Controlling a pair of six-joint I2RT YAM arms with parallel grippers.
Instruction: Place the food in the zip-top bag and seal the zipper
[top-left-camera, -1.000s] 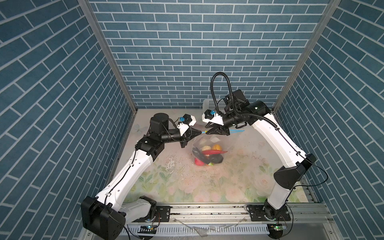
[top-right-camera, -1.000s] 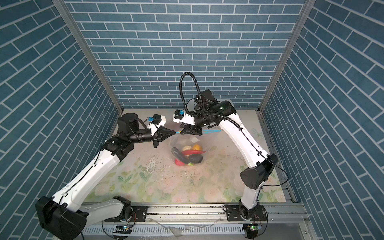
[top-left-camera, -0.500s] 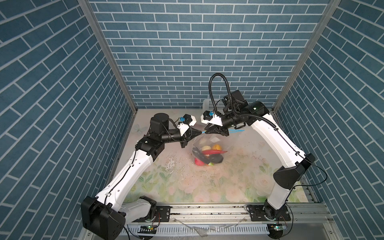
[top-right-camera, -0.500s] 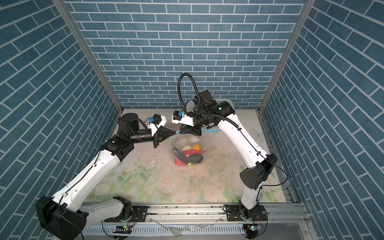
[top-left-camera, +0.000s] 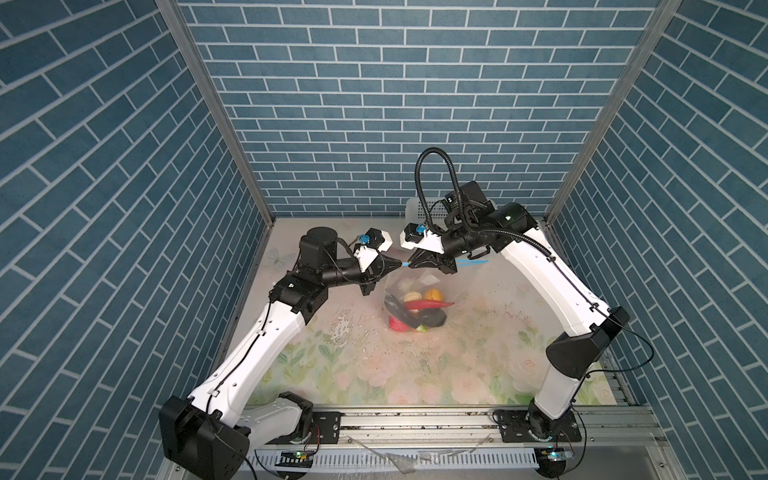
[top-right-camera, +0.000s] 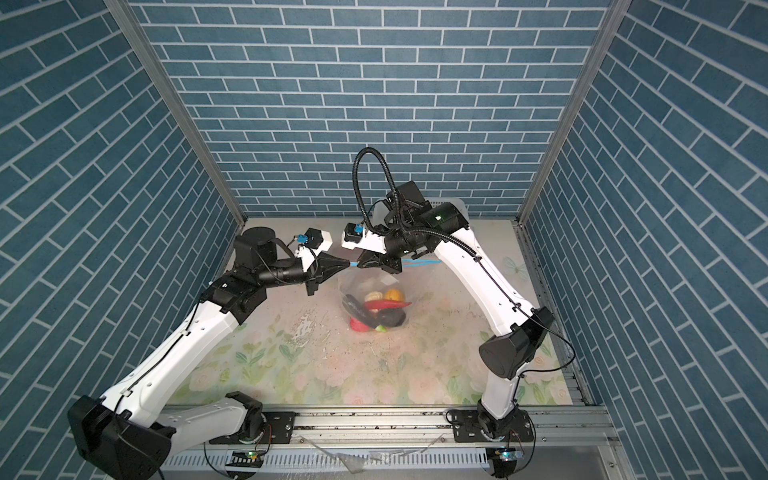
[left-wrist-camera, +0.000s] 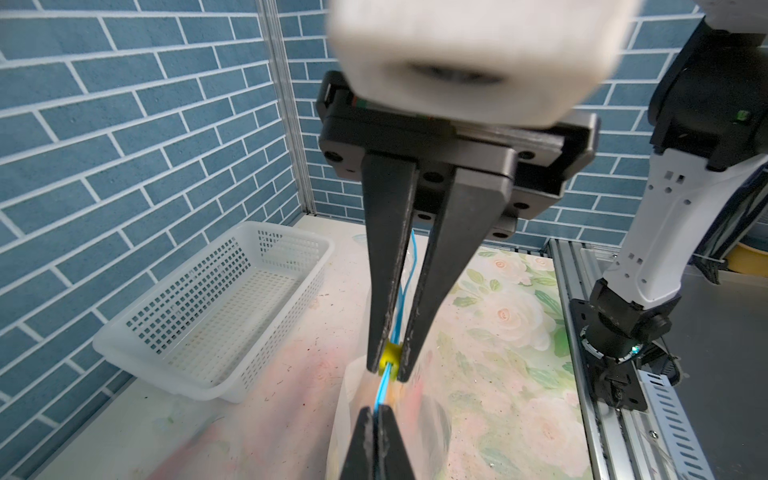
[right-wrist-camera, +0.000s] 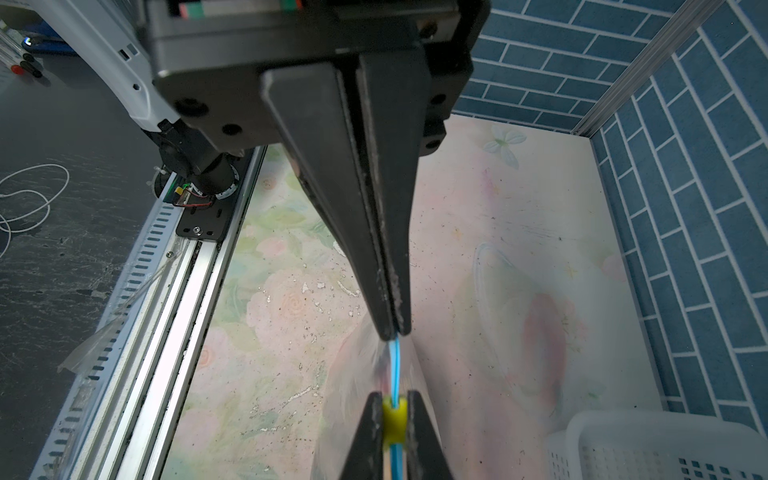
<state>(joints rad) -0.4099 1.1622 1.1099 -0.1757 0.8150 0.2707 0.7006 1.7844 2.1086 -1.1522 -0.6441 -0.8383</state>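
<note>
The left pincer (top-left-camera: 401, 263) reaches in from the left, clenched flat on the blue zipper (left-wrist-camera: 381, 390) at the bag's left end. Just to its right, almost tip to tip, the right pincer (top-left-camera: 412, 264) grasps the zipper's small yellow tab (left-wrist-camera: 390, 356), its fingers seemingly pressing both sides. The clear bag (top-left-camera: 392, 284) hangs below them, its bottom on the flowered bench (top-left-camera: 374, 365) near the middle. The food (top-left-camera: 417, 309) lies inside at the bottom, with a red chilli (top-left-camera: 428, 304) and an orange ball (top-left-camera: 433, 294) on top. More zipper trails right of the right pincer. A white basket (left-wrist-camera: 216, 307) stands far back, right of middle.
</note>
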